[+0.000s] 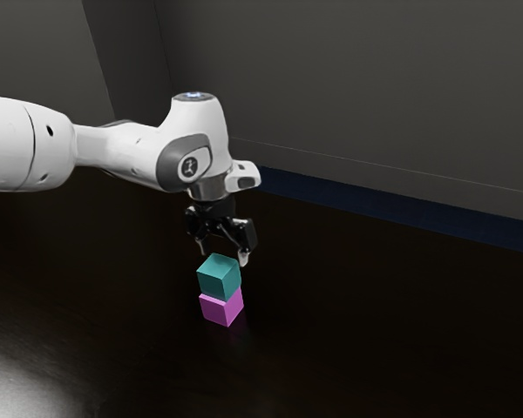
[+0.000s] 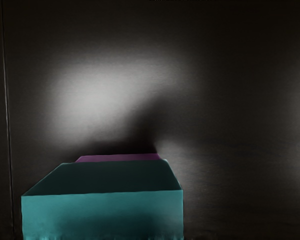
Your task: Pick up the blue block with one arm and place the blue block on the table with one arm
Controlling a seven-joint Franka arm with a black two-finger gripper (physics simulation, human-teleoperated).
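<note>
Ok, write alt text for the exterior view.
A white robot arm reaches down, its black fingers open close to the top of a teal block, which sits on a pink block on a dark table, grey wall behind.

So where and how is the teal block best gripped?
From above, pinching two opposite side faces of the teal block, I'd say: its top is uncovered, its flat sides stand free, and keeping high should avoid the magenta block beneath.

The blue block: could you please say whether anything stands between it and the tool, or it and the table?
Nothing visible separates the open tool from the blue block below it; the pink block, underneath, stands between it and the table.
</note>
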